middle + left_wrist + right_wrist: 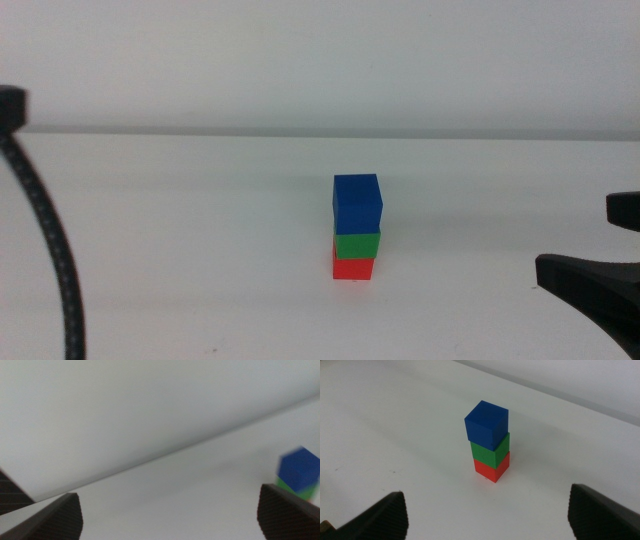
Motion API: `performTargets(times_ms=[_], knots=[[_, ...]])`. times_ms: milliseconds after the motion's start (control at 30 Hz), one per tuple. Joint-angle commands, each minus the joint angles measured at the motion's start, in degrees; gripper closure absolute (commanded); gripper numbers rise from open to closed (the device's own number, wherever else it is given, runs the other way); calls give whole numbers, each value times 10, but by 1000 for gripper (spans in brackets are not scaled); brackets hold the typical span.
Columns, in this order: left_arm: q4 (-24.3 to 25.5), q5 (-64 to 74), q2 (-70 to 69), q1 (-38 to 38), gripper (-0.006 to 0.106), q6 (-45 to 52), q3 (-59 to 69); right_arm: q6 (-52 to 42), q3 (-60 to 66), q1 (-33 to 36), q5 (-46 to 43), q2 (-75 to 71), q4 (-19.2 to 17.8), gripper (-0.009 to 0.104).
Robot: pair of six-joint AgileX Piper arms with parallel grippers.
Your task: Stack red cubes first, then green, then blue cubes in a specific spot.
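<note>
A tower of three small cubes is seen near the middle of the white surface (pixel 200 260). The red cube (pixel 352 267) is placed at the bottom, directly on the smooth tabletop. The green cube (pixel 357 244) is set on top of it, and the blue cube (pixel 357 203) is set on the green one. All three are shown with plain matte faces and sharp straight edges, and they appear to be of the same size. The blue cube is turned a little against the two cubes under it, so its corners are not fully lined up with theirs.

The right claw (pixel 487 515) is held near the tower but not touching it; its two dark, finely ribbed jaws are spread wide apart and nothing is held between them. The left claw (pixel 170 517) is kept well apart from the tower, and its jaws are also spread apart and empty. A black ribbed cable (pixel 50 250) is seen at the left edge of the middle view.
</note>
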Motion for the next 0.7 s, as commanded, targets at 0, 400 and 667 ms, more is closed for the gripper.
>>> performTargets(times_ms=[0,400,667], knots=[[-57,-70,-36,60,7,25,43,-1,2,-4,-6,-3,2,10],[-142,-66,-106,156,7,26,80,-1,2,-4,-6,-3,2,10],[-142,-68,-106,156,7,26,94,-1,2,-4,-6,-3,2,10]])
